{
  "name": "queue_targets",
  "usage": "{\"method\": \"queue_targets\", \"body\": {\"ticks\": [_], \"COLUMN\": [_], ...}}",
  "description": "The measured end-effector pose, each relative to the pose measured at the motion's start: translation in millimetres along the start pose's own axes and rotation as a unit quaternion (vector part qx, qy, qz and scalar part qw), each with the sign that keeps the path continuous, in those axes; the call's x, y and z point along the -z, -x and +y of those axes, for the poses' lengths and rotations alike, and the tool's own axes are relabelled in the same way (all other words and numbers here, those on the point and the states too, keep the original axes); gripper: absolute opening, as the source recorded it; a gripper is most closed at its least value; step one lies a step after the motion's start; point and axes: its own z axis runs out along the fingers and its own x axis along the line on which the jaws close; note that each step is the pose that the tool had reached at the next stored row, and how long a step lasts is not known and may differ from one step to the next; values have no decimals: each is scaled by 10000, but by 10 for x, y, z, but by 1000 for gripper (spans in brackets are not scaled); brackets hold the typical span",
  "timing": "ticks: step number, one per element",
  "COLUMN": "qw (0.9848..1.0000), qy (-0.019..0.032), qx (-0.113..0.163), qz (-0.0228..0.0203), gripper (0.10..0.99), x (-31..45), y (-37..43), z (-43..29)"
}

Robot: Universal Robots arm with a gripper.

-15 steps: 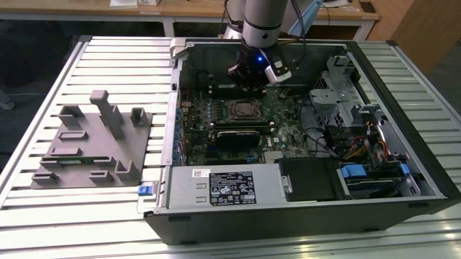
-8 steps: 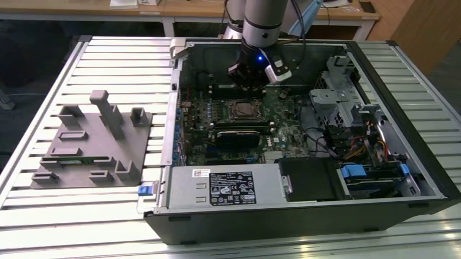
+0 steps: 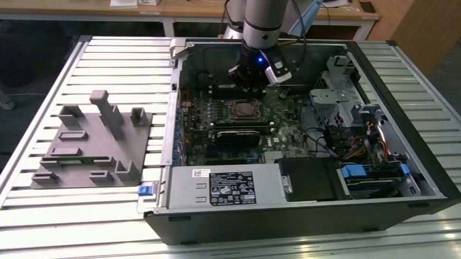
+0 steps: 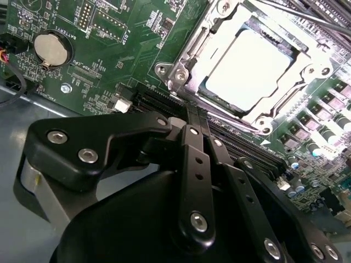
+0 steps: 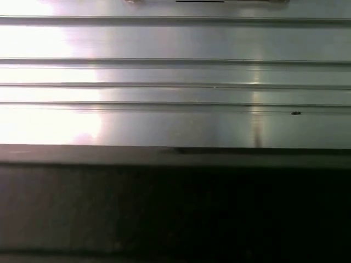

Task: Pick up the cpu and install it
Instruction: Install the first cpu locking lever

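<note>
— Cpu (image 4: 253, 70) first: where does it sit?
— In the second wrist view it lies flat inside the metal socket frame (image 4: 181, 71) on the green motherboard (image 4: 118, 52), silvery-white top facing up; nothing grips it; in the exterior view the socket (image 3: 245, 110) shows near the middle of the board, inside the open computer case (image 3: 425, 162)
— And the end effector?
— In the second wrist view the end effector (image 4: 193, 112) has its black fingers (image 4: 191, 143) drawn together, with nothing between them; the tips sit just beside the socket frame, on the near side, apart from the chip; in the exterior view the end effector (image 3: 253, 86) hangs over the far part of the board, a blue light glowing on the wrist
— Anything else on the board?
— A round coin battery (image 4: 52, 48) well apart from the socket; rows of small capacitors (image 4: 323, 131) on the socket's other side
— Outside the case?
— A grey fixture block (image 3: 97, 143) with upright pegs lies on the slatted metal worktop (image 3: 43, 216), on the exterior view's left; a silver-grey power supply (image 3: 226, 186) with a white label fills the near corner of the case; the first wrist view shows metal slats (image 5: 175, 82) above a dark edge
</note>
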Motion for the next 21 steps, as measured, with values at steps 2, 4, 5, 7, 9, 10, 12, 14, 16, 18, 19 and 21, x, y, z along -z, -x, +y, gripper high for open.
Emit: {"method": "queue_targets", "body": {"ticks": [2, 4, 5, 7, 9, 10, 12, 14, 16, 18, 19, 21], "qw": [10000, 10000, 10000, 10000, 10000, 10000, 10000, 10000, 10000, 10000, 10000, 10000], "qy": [-23, -39, -47, -52, -54, -54, -50, -51, -51, -51, -51, -51], "qx": [0, 0, 0, 0, -1, -1, -1, -1, 0, 0, -1, -1], "qz": [-1, -3, -2, -1, -1, -1, -3, -2, -2, -2, -1, -2], "gripper": [118, 118, 118, 118, 118, 118, 118, 118, 118, 118, 118, 118], "x": [-10, -22, -22, -28, -31, -31, -13, 44, 71, 72, 72, 71], "y": [1, 2, 2, 2, 2, 2, 3, 1, 1, 2, 3, 9], "z": [-1, 0, 0, -1, -1, -1, 2, 5, 7, 1, -3, -5]}}
